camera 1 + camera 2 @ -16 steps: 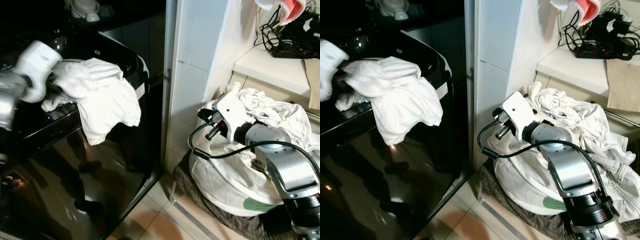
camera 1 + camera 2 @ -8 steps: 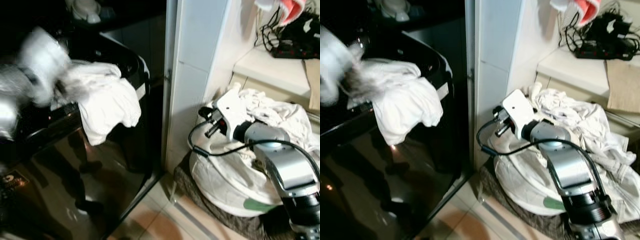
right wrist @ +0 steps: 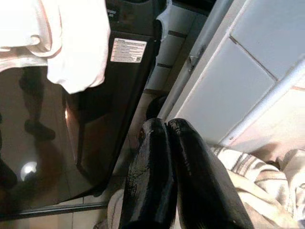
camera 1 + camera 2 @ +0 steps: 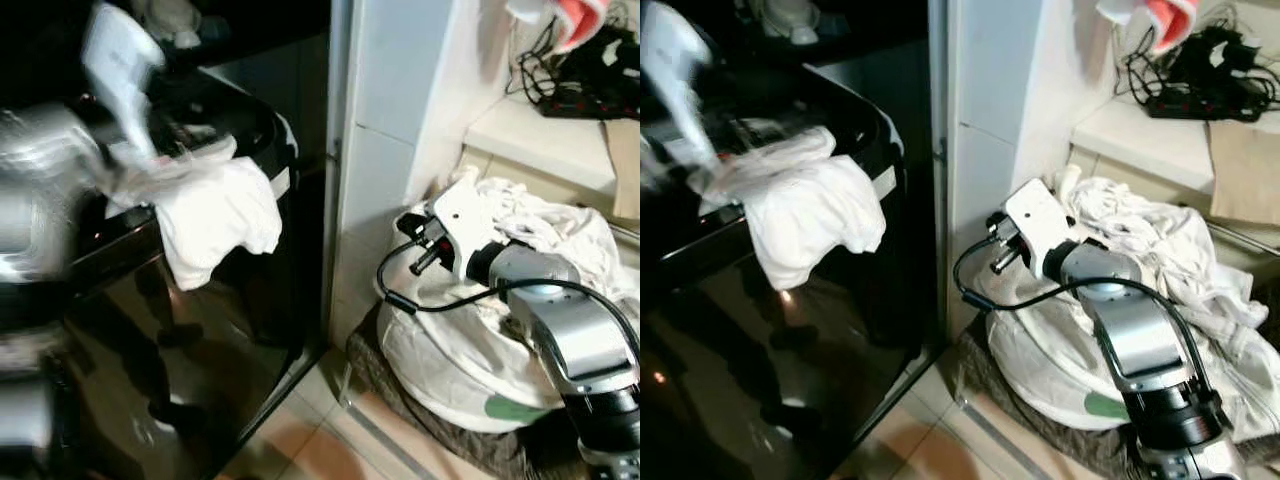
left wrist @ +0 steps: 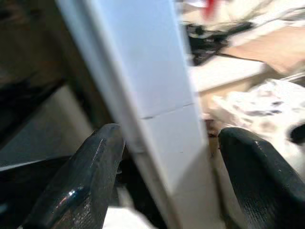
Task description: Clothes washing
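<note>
A crumpled white cloth garment [image 4: 215, 205] is lying draped over the front rim of the glossy black top-loading washing machine [image 4: 170, 340], part of it on the rim and the rest hanging down the dark front panel. The silver left arm [image 4: 45, 190] is showing as a heavy blur just above and to the left of the garment, so it is hard to say whether it is touching the cloth. In the left wrist view the left gripper [image 5: 169, 186] is pointing toward a pale tiled wall column [image 5: 147, 95], and its two black fingers [image 5: 81, 186] are standing spread wide apart with nothing between them.

The silver right arm [image 4: 560, 340] is reaching out over a heap of rumpled white laundry [image 4: 540, 240] that is piled on a dark brownish basket [image 4: 400, 395] on the floor, to the right of the column. The right gripper [image 3: 174, 143] is hanging near the column's foot, its two black fingers pressed together and holding nothing; a black cable [image 4: 420, 300] is looping beneath the wrist.

A white ledge [image 4: 545, 140] is sitting above the laundry heap, carrying a tangle of black power cords [image 4: 590, 75]. The floor beside the machine is showing pale beige tiles [image 4: 300, 440].
</note>
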Available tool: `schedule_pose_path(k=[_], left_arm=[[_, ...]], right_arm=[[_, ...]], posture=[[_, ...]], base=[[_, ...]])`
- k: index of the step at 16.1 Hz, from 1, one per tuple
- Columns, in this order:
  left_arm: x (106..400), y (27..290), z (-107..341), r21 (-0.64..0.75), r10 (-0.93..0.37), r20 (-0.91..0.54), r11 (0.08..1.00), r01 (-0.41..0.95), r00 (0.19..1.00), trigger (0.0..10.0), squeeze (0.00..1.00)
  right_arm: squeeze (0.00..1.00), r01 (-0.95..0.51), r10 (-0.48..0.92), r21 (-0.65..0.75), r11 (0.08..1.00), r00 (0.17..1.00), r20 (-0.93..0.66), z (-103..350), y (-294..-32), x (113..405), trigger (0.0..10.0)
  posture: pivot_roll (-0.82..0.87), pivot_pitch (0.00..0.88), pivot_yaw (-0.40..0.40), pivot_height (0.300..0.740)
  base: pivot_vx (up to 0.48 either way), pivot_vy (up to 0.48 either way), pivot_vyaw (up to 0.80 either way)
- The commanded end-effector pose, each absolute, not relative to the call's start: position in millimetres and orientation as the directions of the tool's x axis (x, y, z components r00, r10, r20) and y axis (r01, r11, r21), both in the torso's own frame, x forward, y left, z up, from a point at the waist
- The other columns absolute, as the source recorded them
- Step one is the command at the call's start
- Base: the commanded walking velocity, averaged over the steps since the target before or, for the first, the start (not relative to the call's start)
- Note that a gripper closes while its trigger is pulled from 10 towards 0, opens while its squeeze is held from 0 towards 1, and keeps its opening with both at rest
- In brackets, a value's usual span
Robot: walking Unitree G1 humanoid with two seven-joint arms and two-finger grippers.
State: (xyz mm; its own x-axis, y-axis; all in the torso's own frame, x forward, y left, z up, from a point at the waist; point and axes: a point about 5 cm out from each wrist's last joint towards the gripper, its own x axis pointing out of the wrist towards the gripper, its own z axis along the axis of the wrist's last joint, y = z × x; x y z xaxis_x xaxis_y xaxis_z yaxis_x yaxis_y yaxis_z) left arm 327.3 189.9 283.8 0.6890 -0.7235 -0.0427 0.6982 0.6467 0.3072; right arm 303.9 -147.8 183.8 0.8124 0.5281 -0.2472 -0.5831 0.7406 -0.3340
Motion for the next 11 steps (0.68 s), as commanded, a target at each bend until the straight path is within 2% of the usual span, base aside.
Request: schedule_pose_path(k=[1,4,5,7,10,11], left_arm=[[330.6,185.5,271.0,0.323,-0.698,-0.075,0.659,0.68,0.712,10.0,0.0],[337.8,167.5,225.5,0.351,-0.593,-0.023,0.749,0.562,0.805,10.0,0.0],[335.0,163.1,216.3,0.353,-0.591,-0.009,0.753,0.555,0.807,10.0,0.0],[330.7,159.9,198.7,0.493,-0.553,-0.038,0.714,0.497,0.833,10.0,0.0],[329.0,164.1,173.6,0.589,-0.481,-0.104,0.676,0.443,0.871,10.0,0.0],[332.9,173.5,172.3,0.659,-0.393,-0.085,0.667,0.347,0.916,10.0,0.0]], right_arm=[[0.0,-0.592,0.546,-0.339,0.731,0.806,-0.228,188.5,-141.2,301.5,10.0],[0.0,-0.642,0.6,-0.316,0.699,0.767,-0.229,186.2,-129.0,294.0,10.0],[0.0,-0.651,0.61,-0.31,0.693,0.759,-0.229,185.5,-127.4,292.2,10.0],[0.0,-0.667,0.625,-0.299,0.683,0.745,-0.234,184.5,-125.8,289.6,10.0],[0.0,-0.688,0.641,-0.291,0.665,0.726,-0.252,182.5,-123.5,286.4,10.0],[0.0,-0.704,0.652,-0.285,0.65,0.71,-0.266,180.8,-122.2,284.5,10.0]], posture=[[-0.04,0.0,0.03,0.74],[-0.05,0.0,0.036,0.74],[-0.05,0.0,0.038,0.74],[-0.06,0.0,0.039,0.74],[-0.06,0.0,0.038,0.74],[-0.06,0.0,0.038,0.74]], base=[[0.0,0.0,0.0],[0.0,0.0,0.0],[0.0,0.0,0.0],[0.0,0.0,0.0],[0.0,0.0,0.0],[0.0,0.0,0.0]])
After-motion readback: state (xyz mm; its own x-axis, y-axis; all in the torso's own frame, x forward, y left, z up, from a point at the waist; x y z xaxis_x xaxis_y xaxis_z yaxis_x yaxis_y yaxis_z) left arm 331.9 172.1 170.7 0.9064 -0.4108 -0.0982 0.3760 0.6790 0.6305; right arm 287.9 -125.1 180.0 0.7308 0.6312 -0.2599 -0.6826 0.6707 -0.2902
